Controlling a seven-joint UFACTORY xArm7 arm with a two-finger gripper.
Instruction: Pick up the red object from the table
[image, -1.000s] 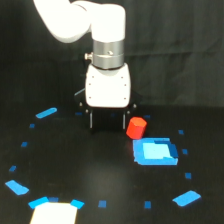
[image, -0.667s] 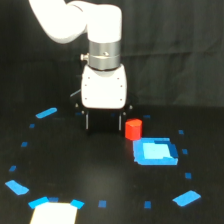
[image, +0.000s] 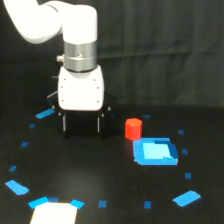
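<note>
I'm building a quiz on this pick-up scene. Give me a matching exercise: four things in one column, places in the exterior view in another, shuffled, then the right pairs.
Things:
1. red object
2. gripper
3. blue square patch
4. white patch

Places:
A. bottom edge of the picture, toward the exterior view's left
B. standing on the table, just above the blue square's upper left corner
C. under the white arm, at the exterior view's left of the red object
D. lying flat at the exterior view's right of centre

Pairs: 1-B, 2-C, 3-D, 4-A
</note>
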